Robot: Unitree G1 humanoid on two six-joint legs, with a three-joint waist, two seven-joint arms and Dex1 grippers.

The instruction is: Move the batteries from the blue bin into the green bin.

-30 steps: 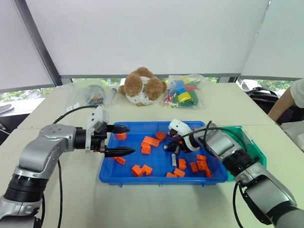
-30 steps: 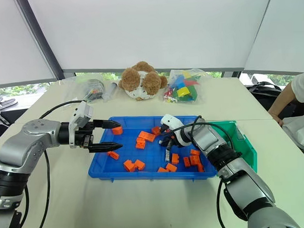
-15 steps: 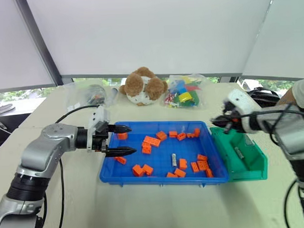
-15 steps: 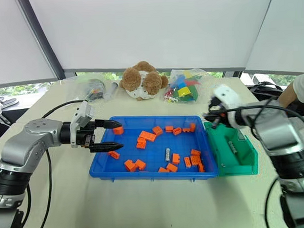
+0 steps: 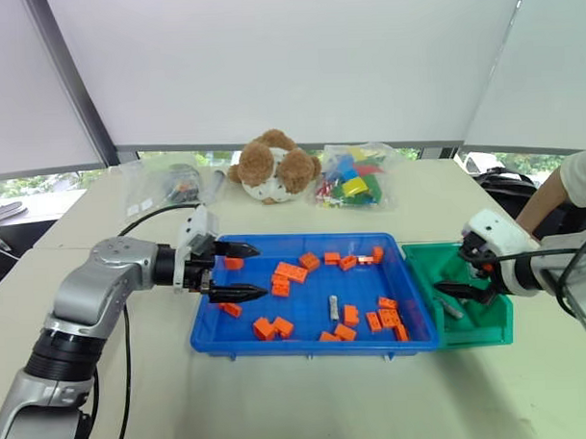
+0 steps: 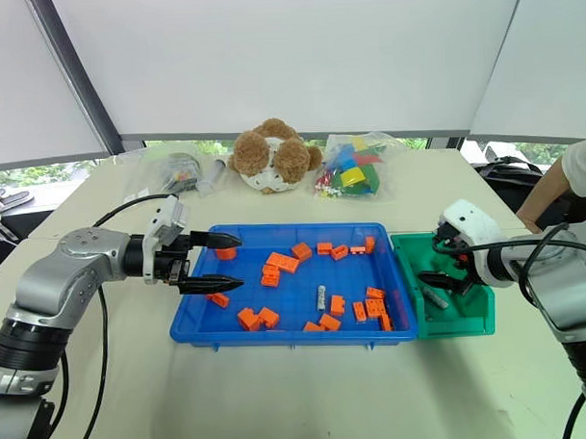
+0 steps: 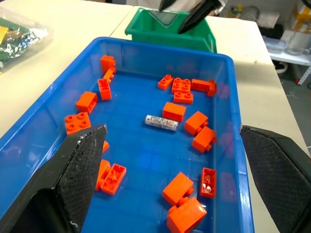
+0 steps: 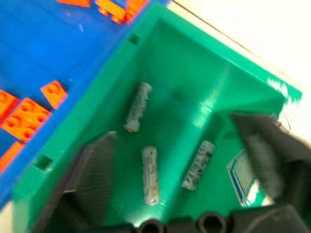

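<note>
The blue bin (image 5: 307,346) holds several orange blocks and one silvery battery (image 5: 334,305), which lies near the middle of its floor (image 7: 161,122). My left gripper (image 5: 259,271) hovers open and empty over the bin's left end. The green bin (image 5: 475,336) stands against the blue bin's right side. Three batteries lie on its floor (image 8: 137,107) (image 8: 150,174) (image 8: 198,165). My right gripper (image 5: 457,276) hangs open just above this bin, with nothing between its fingers (image 8: 92,174).
A teddy bear (image 5: 275,167), a bag of coloured blocks (image 5: 354,184) and a clear bag of small parts (image 5: 171,183) lie at the back of the table. A person (image 5: 571,186) sits at the far right, behind the green bin.
My right arm swung from the middle of the blue bin to over the green bin, and its shut gripper opened there. The left arm stayed put.
</note>
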